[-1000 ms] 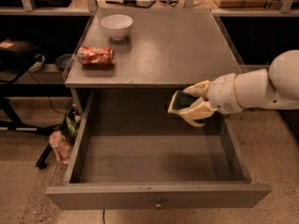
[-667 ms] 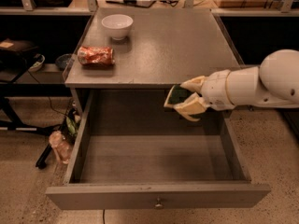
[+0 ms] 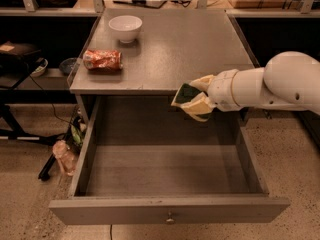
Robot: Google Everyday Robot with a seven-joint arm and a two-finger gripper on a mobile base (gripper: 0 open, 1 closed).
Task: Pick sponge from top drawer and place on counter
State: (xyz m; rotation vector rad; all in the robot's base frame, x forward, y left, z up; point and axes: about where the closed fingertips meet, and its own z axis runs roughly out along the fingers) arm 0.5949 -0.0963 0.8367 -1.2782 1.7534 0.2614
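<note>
Above the open top drawer (image 3: pixel 170 211), the robot's hand (image 3: pixel 192 101) is clamped on the sponge (image 3: pixel 189 93), level with the desk (image 3: pixel 200 49) front edge. Raised too little, the sponge could snag that lip and slip free; swung too far left, it might nudge the crushed can (image 3: pixel 102 60).

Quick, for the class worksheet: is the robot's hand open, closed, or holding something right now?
The hand is closed on the sponge, at the front edge of the counter, above the open drawer.
</note>
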